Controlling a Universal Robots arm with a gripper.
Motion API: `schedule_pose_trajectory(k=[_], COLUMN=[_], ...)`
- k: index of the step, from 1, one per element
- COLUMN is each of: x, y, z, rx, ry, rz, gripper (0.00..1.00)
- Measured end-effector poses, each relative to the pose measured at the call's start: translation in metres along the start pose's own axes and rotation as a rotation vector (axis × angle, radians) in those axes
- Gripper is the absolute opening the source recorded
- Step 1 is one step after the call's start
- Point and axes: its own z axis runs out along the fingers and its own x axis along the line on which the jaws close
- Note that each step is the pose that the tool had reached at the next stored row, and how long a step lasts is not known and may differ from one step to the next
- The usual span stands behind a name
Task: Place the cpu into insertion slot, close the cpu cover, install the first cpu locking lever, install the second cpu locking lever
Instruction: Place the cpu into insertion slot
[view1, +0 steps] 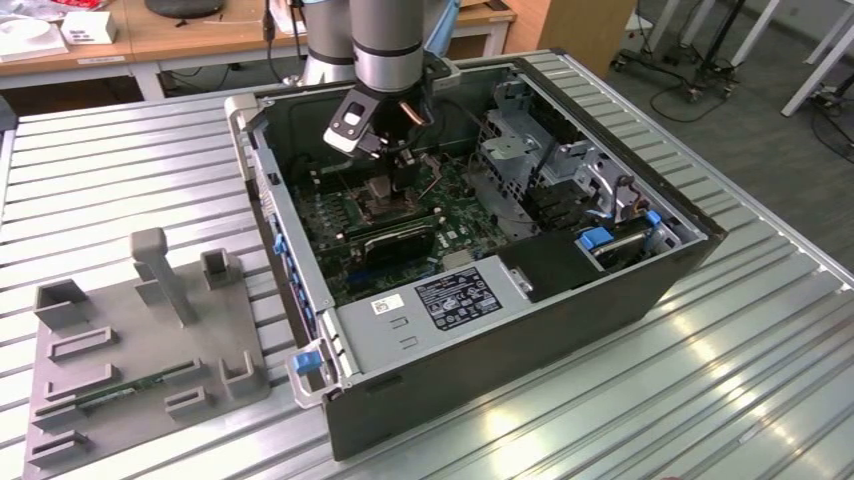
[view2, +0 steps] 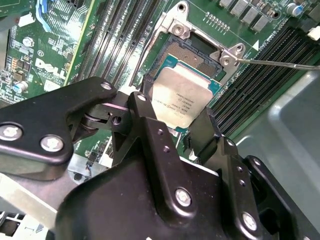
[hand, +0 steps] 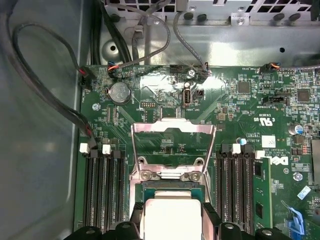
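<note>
In the exterior view, from its left, I see a grey fixture (view1: 134, 340) on the slatted table (view1: 120, 170). Next comes the open computer case (view1: 534, 340), with my gripper (view1: 384, 185) reaching down inside, well off its walls. In the first wrist view, memory slots (hand: 102, 195) crowd the insertion slot (hand: 172, 186) on both sides, and the cpu cover (hand: 172, 127) stands swung open beyond it. The second wrist view adds the fingers (view2: 202, 135) clamped on the cpu (view2: 182, 97) edges, over the slot's near part. I cannot tell if it is seated.
</note>
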Motion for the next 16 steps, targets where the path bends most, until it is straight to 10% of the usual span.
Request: schedule_pose_trajectory(k=[16], x=[-0.0002], y=[-0.0014], z=[0.0172], rx=[0.0006], ry=[-0.0004], rz=[0.000], gripper=[0.54])
